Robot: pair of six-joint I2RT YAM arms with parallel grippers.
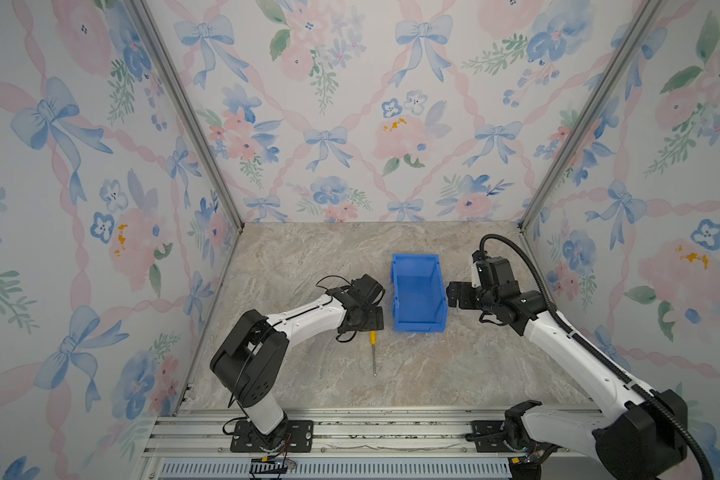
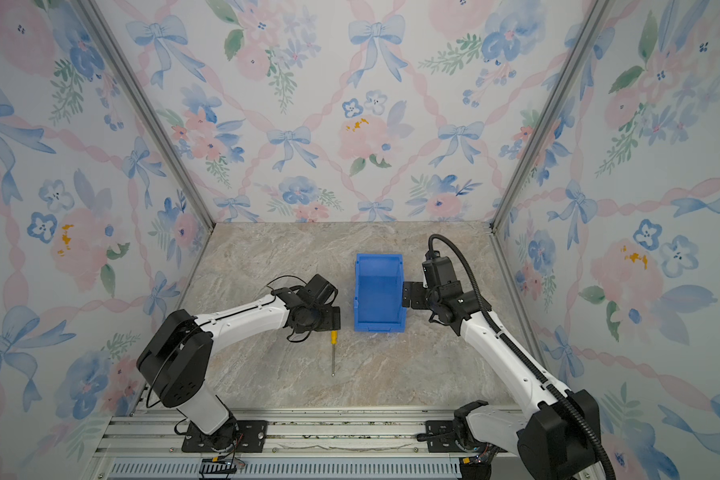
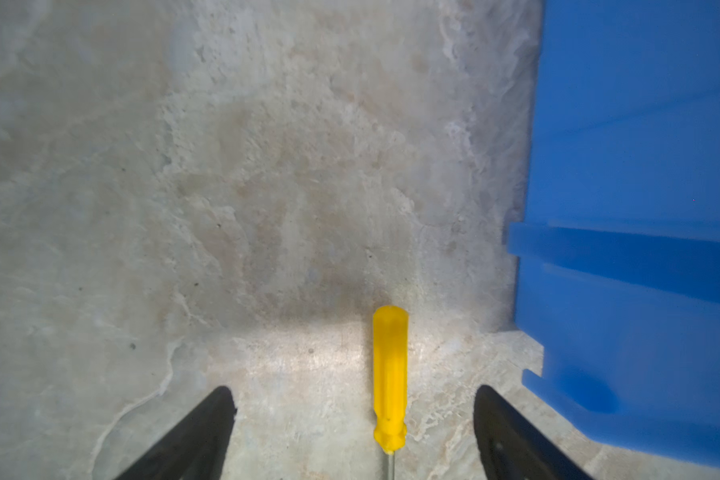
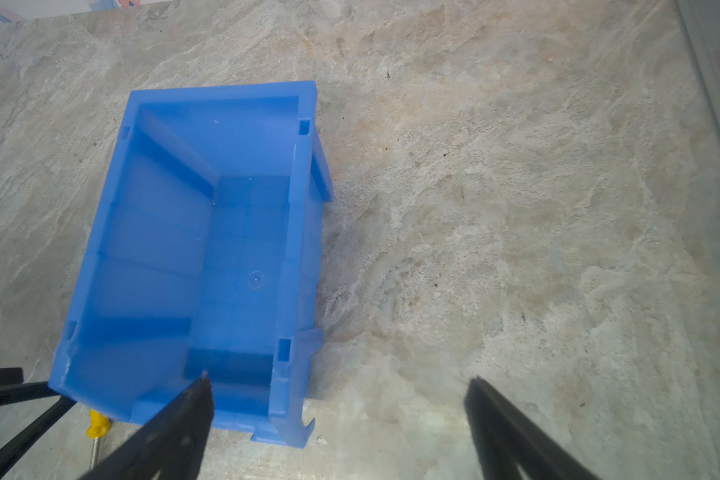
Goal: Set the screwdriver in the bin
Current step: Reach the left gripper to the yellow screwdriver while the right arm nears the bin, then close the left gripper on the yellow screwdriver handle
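Screwdriver [image 3: 389,374] loose mid-worktop [image 1: 474,365], just beside the bin [image 4: 150,249]
left fingers [image 3: 200,432] wide either side of its handle, no contact; right fingers [image 4: 175,424] wide, empty

The screwdriver [image 3: 390,374] has a yellow handle and a silver shaft. The bin [image 4: 302,249] is bright blue all over. The table [image 1: 308,266] is marbled beige and grey. My left gripper [image 3: 353,392] and right gripper [image 4: 338,378] are black. My left arm [image 1: 304,318] and right arm [image 1: 558,349] are white with black joints. The walls [image 1: 350,104] are pale, patterned with blue bows, pink ribbons and flowers, and green leaves.
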